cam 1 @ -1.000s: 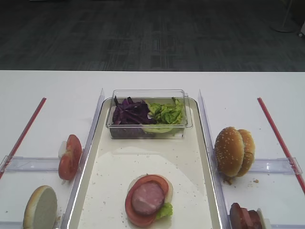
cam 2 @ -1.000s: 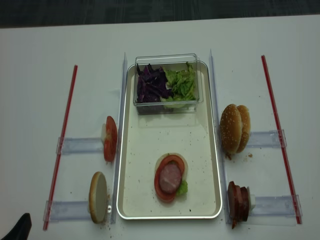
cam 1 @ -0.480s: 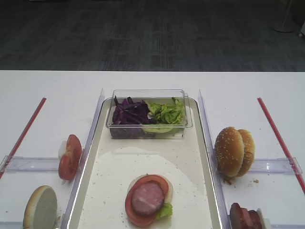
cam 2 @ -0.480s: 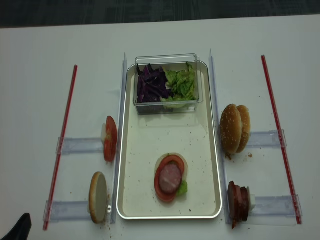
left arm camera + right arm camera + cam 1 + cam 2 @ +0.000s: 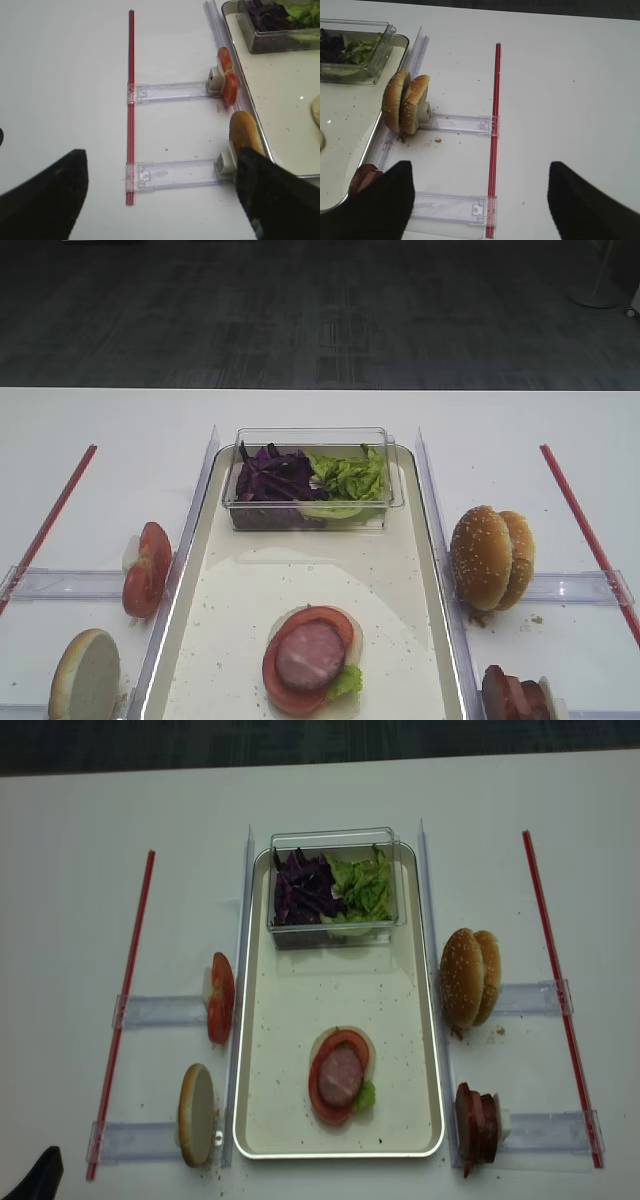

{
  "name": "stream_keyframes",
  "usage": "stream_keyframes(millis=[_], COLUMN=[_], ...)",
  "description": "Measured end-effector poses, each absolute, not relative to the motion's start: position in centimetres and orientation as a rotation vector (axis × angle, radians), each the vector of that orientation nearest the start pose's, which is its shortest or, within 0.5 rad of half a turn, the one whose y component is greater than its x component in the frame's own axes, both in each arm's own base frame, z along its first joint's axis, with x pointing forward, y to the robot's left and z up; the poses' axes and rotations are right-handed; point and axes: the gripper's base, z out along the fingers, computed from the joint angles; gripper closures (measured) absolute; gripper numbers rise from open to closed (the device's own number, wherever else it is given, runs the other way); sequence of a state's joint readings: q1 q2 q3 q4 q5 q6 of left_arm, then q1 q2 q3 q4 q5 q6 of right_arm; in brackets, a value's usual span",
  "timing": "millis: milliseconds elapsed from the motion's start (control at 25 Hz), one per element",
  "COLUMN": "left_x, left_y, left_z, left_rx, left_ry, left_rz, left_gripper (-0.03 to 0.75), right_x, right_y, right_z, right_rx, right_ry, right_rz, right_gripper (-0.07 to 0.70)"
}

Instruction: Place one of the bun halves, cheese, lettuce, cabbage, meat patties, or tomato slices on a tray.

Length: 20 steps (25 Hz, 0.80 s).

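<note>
Basically the layout was a feeder setup: ingredients stood on edge in clear plastic holders (image 5: 165, 1011) flanking the tray (image 5: 258, 1100), presumably so fingers could pinch each one from above without scraping the counter (image 5: 80, 920). On the left side the tomato slices (image 5: 220, 997) stood upright in one holder, and a bun half (image 5: 197, 1114) with its pale cut face showing stood in the next, nearer one. On the right, two sesame-seeded bun halves (image 5: 470, 977) leaned together on edge, with the meat patties (image 5: 477, 1122) stacked upright in the holder nearer the camera. Red strips (image 5: 123, 1010) ran along the outer ends of the holders on both sides, likely as boundary marks. Cabbage (image 5: 300, 887) and lettuce (image 5: 364, 887) sat loose in a clear box (image 5: 336, 932) at the far end of the tray, since shreds can't stand in a slot. Near the tray's near end a stack was already built: pale base, tomato slice, a patty on top, a scrap of lettuce at its edge. Crumbs were scattered on the tray. Right fingers (image 5: 480, 200) stood wide apart, holding nothing, hovering above the counter over the patty holder's rail. Left fingers (image 5: 160, 195) were likewise spread, empty, above the holder with the cut-face bun. Neither touched anything. Judging by the stack, a layer was done and a sesame bun half looked a plausible next pick.
</note>
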<state>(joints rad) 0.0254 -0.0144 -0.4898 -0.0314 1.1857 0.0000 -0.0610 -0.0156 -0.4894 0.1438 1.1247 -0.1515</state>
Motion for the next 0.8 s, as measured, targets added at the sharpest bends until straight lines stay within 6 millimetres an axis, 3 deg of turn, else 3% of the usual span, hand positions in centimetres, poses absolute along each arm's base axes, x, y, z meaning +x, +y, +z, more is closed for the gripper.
stream_keyframes(millis=[800], left_x=[-1.16], left_y=[-0.29], left_z=[26.46], left_rx=[-0.024], left_ry=[2.165], left_rz=[-0.024], left_gripper=[0.161], right_x=[-0.86], right_y=[1.23], right_z=[26.98], right_rx=[-0.107], right_ry=[2.092], right_rz=[0.045], right_gripper=[0.059])
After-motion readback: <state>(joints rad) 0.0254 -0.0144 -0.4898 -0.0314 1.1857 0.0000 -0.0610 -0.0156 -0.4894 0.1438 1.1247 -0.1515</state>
